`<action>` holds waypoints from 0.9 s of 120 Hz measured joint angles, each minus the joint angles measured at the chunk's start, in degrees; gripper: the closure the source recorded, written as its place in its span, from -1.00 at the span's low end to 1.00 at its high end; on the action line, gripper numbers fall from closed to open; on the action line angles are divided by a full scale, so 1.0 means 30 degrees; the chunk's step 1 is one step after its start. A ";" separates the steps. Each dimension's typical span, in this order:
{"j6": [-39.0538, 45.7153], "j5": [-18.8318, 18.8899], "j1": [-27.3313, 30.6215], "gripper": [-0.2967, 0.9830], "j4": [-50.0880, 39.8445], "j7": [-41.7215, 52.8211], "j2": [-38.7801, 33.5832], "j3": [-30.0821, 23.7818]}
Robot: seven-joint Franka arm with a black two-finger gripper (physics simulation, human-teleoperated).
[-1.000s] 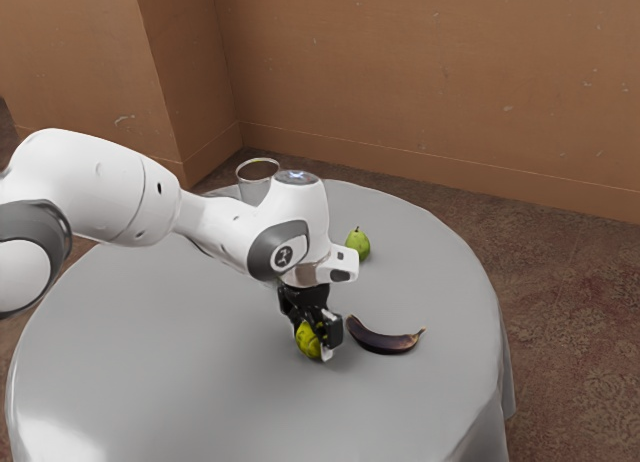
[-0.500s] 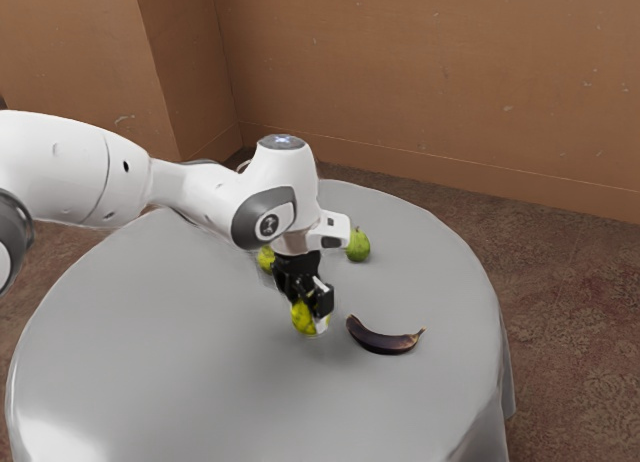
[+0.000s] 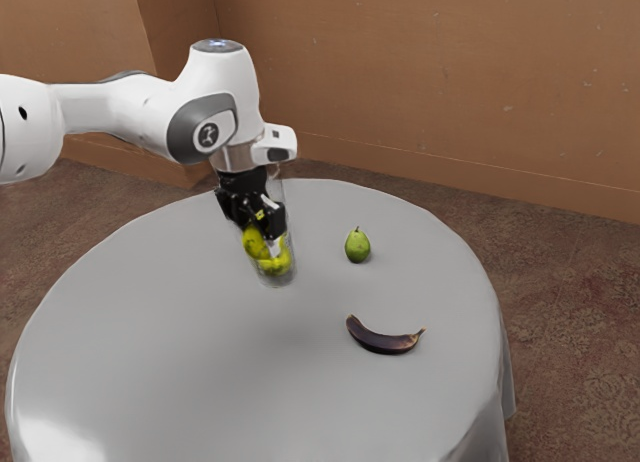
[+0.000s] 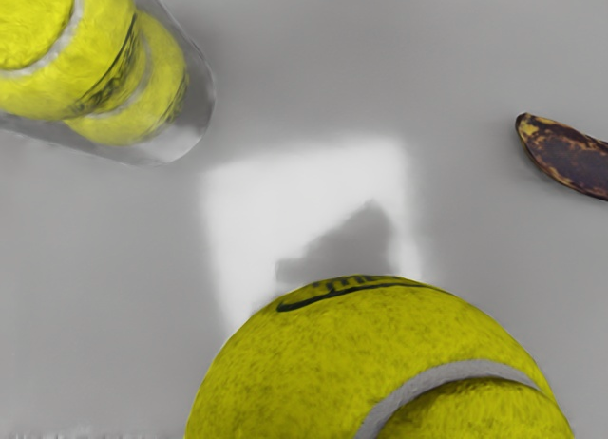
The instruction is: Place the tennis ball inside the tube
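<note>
- The gripper (image 3: 258,234) is closed around the ball (image 4: 380,372), a finger on either side, and holds it above the table (image 3: 180,332).
- The ball is outside the tube (image 4: 198,116), near it.
- The tube stands on the table, clear-walled, with yellow balls (image 4: 57,59) inside.
- The pear (image 3: 357,246) sits upright on the table, apart from the tube.
- The banana (image 3: 385,340), dark and spotted, lies on the table, well apart from the gripper.
</note>
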 joint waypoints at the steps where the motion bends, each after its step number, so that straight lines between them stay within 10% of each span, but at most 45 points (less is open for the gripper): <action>1: -0.0078 0.0015 0.0009 0.59 0.0066 -0.0001 -0.0029 0.0039; 108: -0.5370 0.0811 0.0132 0.55 1.0297 0.0946 0.3782 0.2212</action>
